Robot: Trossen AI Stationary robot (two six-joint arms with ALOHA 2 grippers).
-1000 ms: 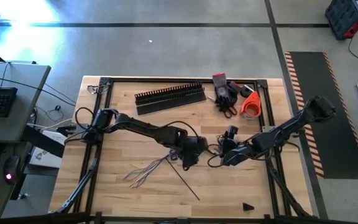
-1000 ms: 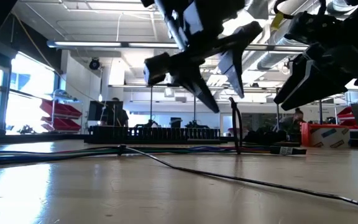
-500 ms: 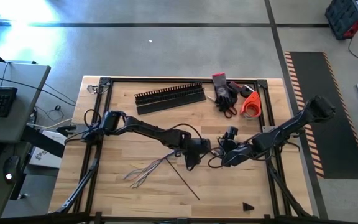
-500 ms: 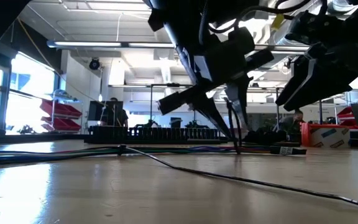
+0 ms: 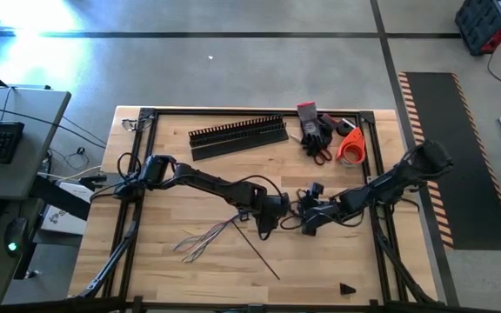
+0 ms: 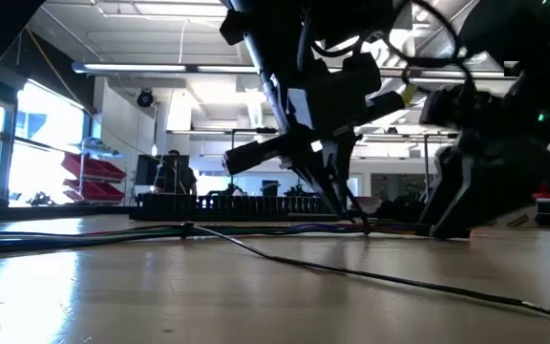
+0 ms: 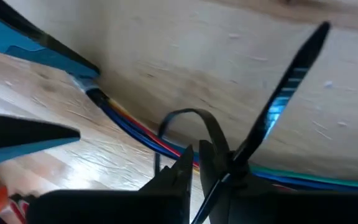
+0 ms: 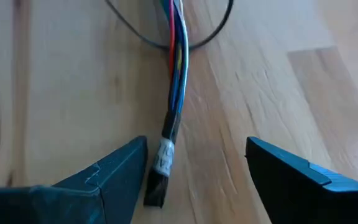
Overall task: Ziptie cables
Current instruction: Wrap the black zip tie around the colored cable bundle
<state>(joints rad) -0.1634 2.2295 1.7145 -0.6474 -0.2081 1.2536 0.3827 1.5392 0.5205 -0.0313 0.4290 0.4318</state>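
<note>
The cables (image 5: 205, 240) lie on the wooden table; their loose ends fan out toward the near left, and the bundle runs right under both grippers. In the wrist views the wires show blue, red, green and white (image 8: 176, 68), ending in a small black connector (image 8: 157, 186). A black zip tie (image 7: 284, 93) loops over the bundle (image 7: 135, 127). My left gripper (image 5: 270, 219) is shut on the zip tie. My right gripper (image 5: 307, 219) is open just to its right, low over the table, with a finger on each side of the connector end (image 8: 194, 146), touching nothing. My left gripper pinches the zip tie between its two fingers, at the strap (image 7: 229, 163) just beside its loop (image 7: 185, 114). The fingers slant down onto it from above (image 6: 347, 205). The loop arches over the cables and the tail (image 7: 316, 37) sticks out past the fingers.
A long thin black strap (image 5: 257, 256) lies on the table toward the near edge. At the far side lie a black slotted duct (image 5: 237, 130), a flat black strip (image 5: 237, 148), dark gloves with red-handled scissors (image 5: 317, 132) and an orange roll (image 5: 350, 145). A small black piece (image 5: 348, 289) lies near right.
My left gripper has gone down and a little toward the table's right edge, onto the zip tie over the cables. My right gripper has come down and moved toward the table's left, up to the cables' connector end, close to my left gripper.
</note>
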